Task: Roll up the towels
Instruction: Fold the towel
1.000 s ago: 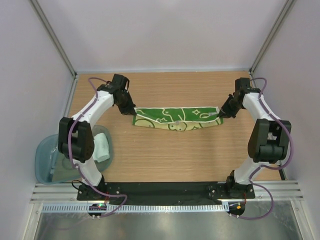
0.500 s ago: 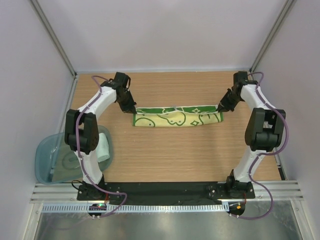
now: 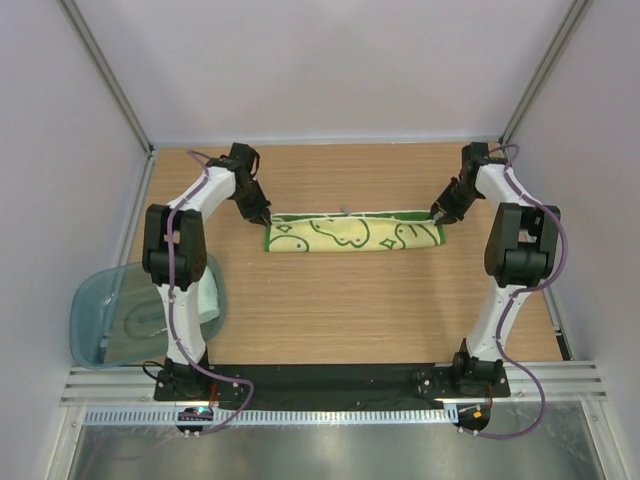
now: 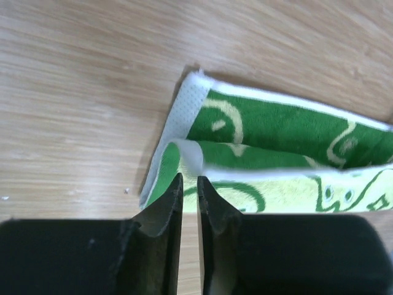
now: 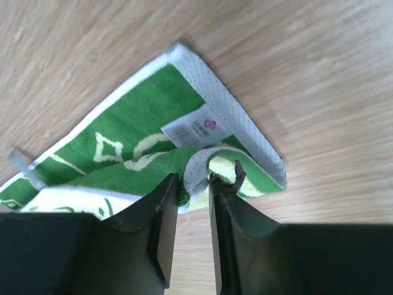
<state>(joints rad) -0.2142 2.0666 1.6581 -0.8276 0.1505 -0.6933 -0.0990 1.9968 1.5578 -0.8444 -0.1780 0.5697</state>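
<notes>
Pale wood tabletop [image 3: 330,310] fills both wrist views. On it, the left fingers [image 4: 163,212] show only a thin slit, their tips at the folded hem of the green towel [image 4: 276,123]; whether they pinch it I cannot tell. The right fingers [image 5: 161,209] stand apart, a curled bit of hem lying between their tips at the labelled corner. That towel lies folded lengthwise into a strip across the far middle, one arm at each end. To roll it well, I judge both ends should be let go cleanly, then one end tucked tight and turned evenly so the edges stay aligned. The mint towel [image 3: 210,300] sits at the bin [image 3: 95,320], near left.
</notes>
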